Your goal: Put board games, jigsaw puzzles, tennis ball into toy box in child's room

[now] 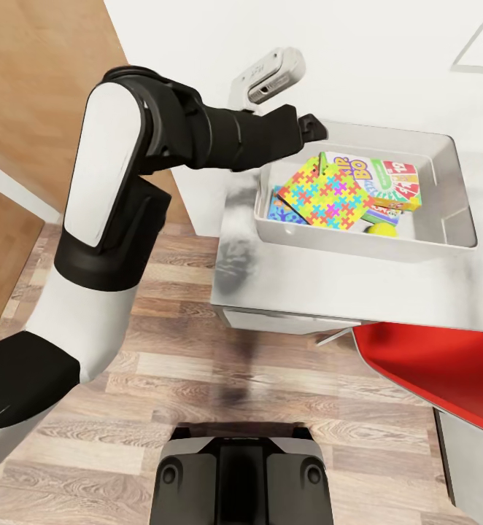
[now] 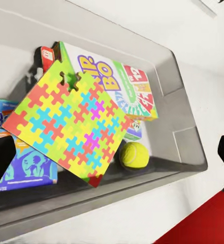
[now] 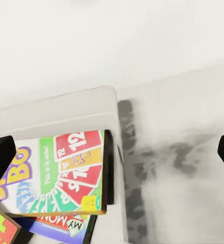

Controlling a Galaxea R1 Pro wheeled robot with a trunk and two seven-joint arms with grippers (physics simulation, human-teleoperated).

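The left gripper (image 2: 112, 152), jaws wide and empty, hovers over the toy box (image 1: 446, 219) on the table (image 1: 307, 292), where a jigsaw puzzle (image 2: 68, 124) half hides the board games beside the tennis ball (image 2: 134, 154); the right gripper (image 3: 112, 152) is likewise spread, empty.

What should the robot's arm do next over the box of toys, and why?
Probably lift the left gripper up and away. Its fingers stand wide apart and empty, and the jigsaw puzzle already lies tilted in the toy box on top of the game boxes, with the tennis ball beside it. Nothing there seems left to grab.
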